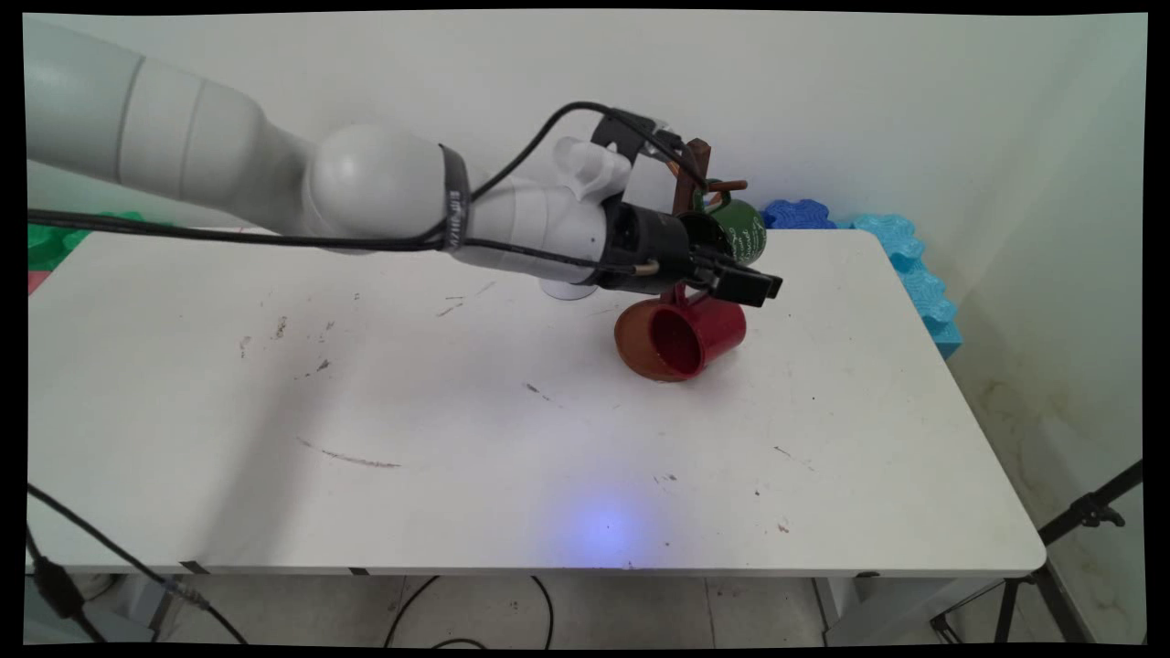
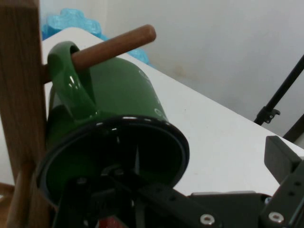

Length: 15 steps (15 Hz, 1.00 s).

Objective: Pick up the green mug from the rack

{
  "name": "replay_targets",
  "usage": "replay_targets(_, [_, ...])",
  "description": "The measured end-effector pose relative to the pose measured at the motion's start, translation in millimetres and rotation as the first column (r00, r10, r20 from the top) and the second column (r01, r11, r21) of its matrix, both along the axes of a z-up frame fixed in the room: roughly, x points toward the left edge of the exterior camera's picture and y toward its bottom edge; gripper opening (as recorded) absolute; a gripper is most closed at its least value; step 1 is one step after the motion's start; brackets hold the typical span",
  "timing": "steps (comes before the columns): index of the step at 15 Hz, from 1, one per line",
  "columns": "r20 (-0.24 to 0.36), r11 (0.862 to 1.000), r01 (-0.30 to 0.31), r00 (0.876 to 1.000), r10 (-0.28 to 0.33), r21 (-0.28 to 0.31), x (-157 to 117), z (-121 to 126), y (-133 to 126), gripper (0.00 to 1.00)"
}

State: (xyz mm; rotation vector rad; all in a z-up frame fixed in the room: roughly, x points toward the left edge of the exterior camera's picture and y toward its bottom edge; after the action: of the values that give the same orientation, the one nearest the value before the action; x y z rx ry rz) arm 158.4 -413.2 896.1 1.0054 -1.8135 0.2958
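Nearest the tabletop's front edge there are only scuffs. Past the middle, toward the far right corner, the red mug is tipped on its side, its mouth turned to the front left and its handle uppermost. A brown disc shows just behind its rim, probably the foot of the stand. The handle runs up under the hand, so I cannot tell whether the mug hangs from a low peg or rests on the tabletop.

Directly above it, the gripper reaches in slanting downward from the left. In the hand view one finger sits far out to the right of the linkage and nothing lies against it, so the gripper reads as spread wide and empty. Only a speck of red shows low down beneath the linkage, which puts the red mug under the hand rather than in its grasp.

Just beyond, the wooden mug tree stands near the far edge. The green mug hangs from it by its handle, which is looped over an upward-slanting peg. The slant keeps the handle against the post, and the mug's dark mouth tilts toward the hand.

Behind the arm, a white base peeks out, its upper part hidden.

Farthest off, blue foam blocks line the far right corner and right edge, and green foam lies past the far left corner.
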Motion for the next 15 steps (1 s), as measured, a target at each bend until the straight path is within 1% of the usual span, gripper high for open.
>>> replay_targets(10, [-0.003, 0.999, -0.03, 1.0, 0.03, -0.015, -11, -19, -9, 1.0])
replay_targets(11, [-0.004, 0.999, -0.032, 0.999, 0.032, -0.017, -12, -20, -10, 0.0])
replay_targets(15, [-0.004, 0.999, -0.032, 0.999, 0.032, -0.022, -14, -22, -13, 0.0])
